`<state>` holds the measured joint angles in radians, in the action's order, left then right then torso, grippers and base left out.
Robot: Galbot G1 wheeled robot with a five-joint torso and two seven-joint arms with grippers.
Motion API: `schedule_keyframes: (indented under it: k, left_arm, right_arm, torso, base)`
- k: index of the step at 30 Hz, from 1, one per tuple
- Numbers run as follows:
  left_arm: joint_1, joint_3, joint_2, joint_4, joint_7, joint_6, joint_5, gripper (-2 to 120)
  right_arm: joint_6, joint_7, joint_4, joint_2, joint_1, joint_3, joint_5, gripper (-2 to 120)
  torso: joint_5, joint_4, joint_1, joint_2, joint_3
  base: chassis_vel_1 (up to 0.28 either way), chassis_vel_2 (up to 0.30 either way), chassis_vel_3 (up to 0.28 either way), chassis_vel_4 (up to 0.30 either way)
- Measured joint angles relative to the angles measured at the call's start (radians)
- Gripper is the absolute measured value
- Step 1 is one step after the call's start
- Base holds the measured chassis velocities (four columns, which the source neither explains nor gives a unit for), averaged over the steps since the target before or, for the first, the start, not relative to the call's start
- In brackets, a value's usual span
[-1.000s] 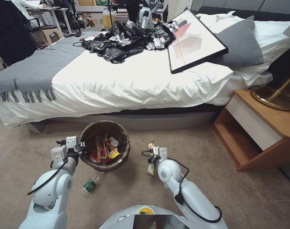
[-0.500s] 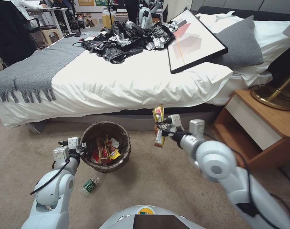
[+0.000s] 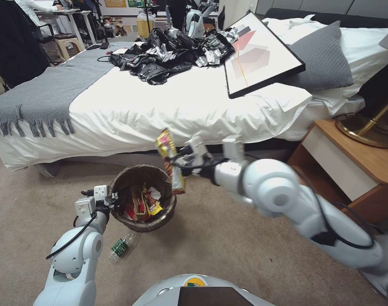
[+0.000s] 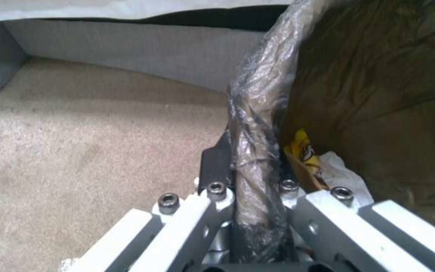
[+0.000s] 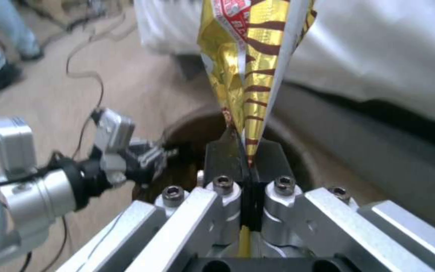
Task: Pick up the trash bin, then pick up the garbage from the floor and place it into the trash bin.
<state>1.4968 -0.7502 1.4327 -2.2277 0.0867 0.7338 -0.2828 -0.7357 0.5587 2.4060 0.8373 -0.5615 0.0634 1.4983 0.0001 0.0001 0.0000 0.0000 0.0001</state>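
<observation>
At the far left, the left gripper [image 3: 110, 199] is clamped on the bag-lined rim of the trash bin [image 3: 144, 174], its 2 fingers [image 4: 216, 166] pressed to either side of the rim; just below it a plastic bottle [image 3: 121, 245] lies on the carpet [image 3: 228, 250]; to the right, above the bin's mouth, the right gripper [image 3: 173, 160] pinches a yellow snack wrapper [image 3: 170, 158], with the bed [image 3: 160, 110] behind.

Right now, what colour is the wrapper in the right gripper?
Shiny gold with brown stripes and red print on the wrapper; clearest in the right wrist view.
</observation>
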Motion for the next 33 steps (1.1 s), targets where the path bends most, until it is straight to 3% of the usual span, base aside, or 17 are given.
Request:
schedule_keyframes:
  k: [2, 3, 6, 7, 10, 18, 24, 33]
  left_arm:
    - [-0.003, 0.0, 0.003, 0.007, -0.001, -0.001, 0.001, 0]
    - [-0.003, 0.0, 0.003, 0.007, -0.001, -0.001, 0.001, 0]
    - [-0.008, -0.005, 0.005, 0.02, -0.003, -0.005, 0.002, 0]
    - [-0.008, -0.005, 0.005, 0.02, -0.003, -0.005, 0.002, 0]
    - [-0.012, -0.014, 0.004, 0.028, -0.006, -0.007, 0.0, 0]
    - [-0.018, -0.014, 0.004, 0.03, -0.008, -0.008, -0.002, 0]
    - [-0.018, -0.016, 0.005, 0.029, -0.011, -0.008, -0.001, 0]
    - [-0.015, -0.019, 0.008, 0.025, -0.013, -0.008, -0.003, 0]
  right_arm:
    - [0.0, 0.028, -0.054, 0.039, 0.081, 0.115, 0.024, 0]
    - [0.0, 0.028, -0.054, 0.039, 0.081, 0.115, 0.024, 0]
    - [0.0, 0.073, -0.182, 0.148, 0.181, 0.324, 0.015, 0]
    - [0.0, 0.073, -0.182, 0.148, 0.181, 0.324, 0.015, 0]
    - [0.0, 0.091, -0.288, 0.258, 0.162, 0.423, -0.048, 0]
    - [0.0, 0.032, -0.416, 0.31, 0.085, 0.451, -0.16, 0]
    - [0.0, -0.002, -0.559, 0.417, 0.073, 0.472, -0.226, 0]
    - [0.0, -0.003, -0.629, 0.481, 0.09, 0.492, -0.234, -2]
  torso:
    - [-0.0003, 0.0001, 0.0, 0.0, 0.0]
    - [-0.0003, 0.0001, 0.0, 0.0, 0.0]
    - [-0.0006, 0.0, 0.0, 0.0, 0.0]
    - [-0.0006, 0.0, 0.0, 0.0, 0.0]
    - [-0.0004, 0.0002, 0.0, 0.0, 0.0]
    - [-0.0003, -0.0004, 0.0, 0.0, 0.0]
    - [-0.0003, -0.0001, 0.0, 0.0, 0.0]
    - [-0.0002, 0.0, 0.0, 0.0, 0.0]
  base:
    - [0.0, 0.0, 0.0, 0.0]
    - [0.0, 0.0, 0.0, 0.0]
    - [0.0, 0.0, 0.0, 0.0]
    - [0.0, 0.0, 0.0, 0.0]
    - [0.0, 0.0, 0.0, 0.0]
    - [0.0, 0.0, 0.0, 0.0]
    - [0.0, 0.0, 0.0, 0.0]
    - [0.0, 0.0, 0.0, 0.0]
